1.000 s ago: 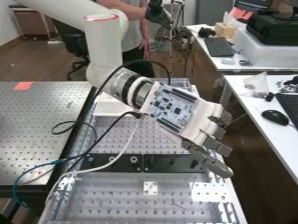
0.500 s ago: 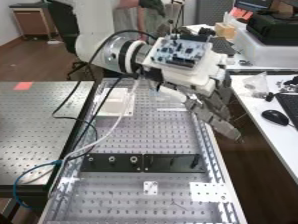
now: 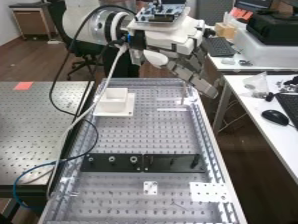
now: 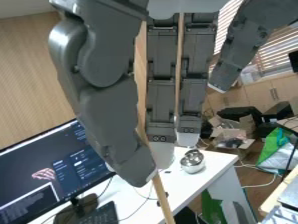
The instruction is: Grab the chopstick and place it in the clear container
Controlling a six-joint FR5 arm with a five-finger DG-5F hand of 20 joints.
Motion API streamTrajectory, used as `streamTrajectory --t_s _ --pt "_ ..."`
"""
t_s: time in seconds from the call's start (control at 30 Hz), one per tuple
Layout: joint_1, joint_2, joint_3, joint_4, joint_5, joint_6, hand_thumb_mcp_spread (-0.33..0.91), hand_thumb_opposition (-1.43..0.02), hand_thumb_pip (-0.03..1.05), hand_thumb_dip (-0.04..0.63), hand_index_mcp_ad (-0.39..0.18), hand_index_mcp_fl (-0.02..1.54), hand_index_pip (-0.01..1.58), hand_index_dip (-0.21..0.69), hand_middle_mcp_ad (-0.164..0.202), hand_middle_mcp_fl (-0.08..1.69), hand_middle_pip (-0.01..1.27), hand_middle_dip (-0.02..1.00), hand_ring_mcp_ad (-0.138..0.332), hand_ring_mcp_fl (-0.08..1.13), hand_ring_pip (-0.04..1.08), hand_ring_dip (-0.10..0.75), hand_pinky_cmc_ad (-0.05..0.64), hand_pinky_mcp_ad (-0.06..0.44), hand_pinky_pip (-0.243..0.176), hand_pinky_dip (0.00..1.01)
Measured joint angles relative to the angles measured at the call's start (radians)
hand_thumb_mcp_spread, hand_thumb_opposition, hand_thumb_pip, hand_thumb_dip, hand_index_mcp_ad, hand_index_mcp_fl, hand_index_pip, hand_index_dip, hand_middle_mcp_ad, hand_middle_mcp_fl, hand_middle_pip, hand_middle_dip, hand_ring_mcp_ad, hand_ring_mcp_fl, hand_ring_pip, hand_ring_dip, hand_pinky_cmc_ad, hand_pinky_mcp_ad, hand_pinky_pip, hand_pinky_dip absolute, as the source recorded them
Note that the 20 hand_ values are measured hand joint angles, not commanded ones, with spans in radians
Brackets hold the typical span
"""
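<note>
Perforated bench (image 3: 126, 140) runs up the frame; the hand (image 3: 171, 41) has moved to upper middle — chopstick (image 4: 163, 201) looks pinched between thumb and fingers, so placing in the clear container (image 3: 171, 109), right of upper centre, likely remains.

The fingers (image 3: 192, 78) are dark grey, the chopstick (image 4: 161, 195) light tan.

On the perforated metal bench (image 3: 153, 136), a white box (image 3: 113, 107) on a white base plate (image 3: 130, 104) is noted at far left, a clear item (image 3: 173, 109) at far right, two black strips (image 3: 123, 168) end to end across it, and a small white plate (image 3: 150, 188) and larger white plate (image 3: 207, 192) nearer.
</note>
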Motion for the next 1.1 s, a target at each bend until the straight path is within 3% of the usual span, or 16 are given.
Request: streamTrajectory --t_s 0.33,0.7,1.1 --pt "0.178 0.022 -0.016 -0.066 0.161 0.000 0.71 -1.11 0.50 0.265 -0.178 1.14 0.76 0.126 0.065 1.25 0.43 0.63 0.051 0.96 0.10 0.459 0.496 0.283 0.113 0.22" --pt "0.368 -0.015 0.028 -0.216 0.291 0.096 0.70 -1.11 0.50 0.265 -0.182 1.14 0.76 0.124 0.065 1.25 0.43 0.63 0.051 0.96 0.10 0.459 0.496 0.283 0.113 0.24" --pt "0.405 -0.135 0.184 -0.404 0.268 0.197 0.69 -1.13 0.50 0.269 -0.182 1.16 0.76 0.124 0.063 1.25 0.42 0.63 0.035 0.96 0.09 0.459 0.494 0.298 0.113 0.26"
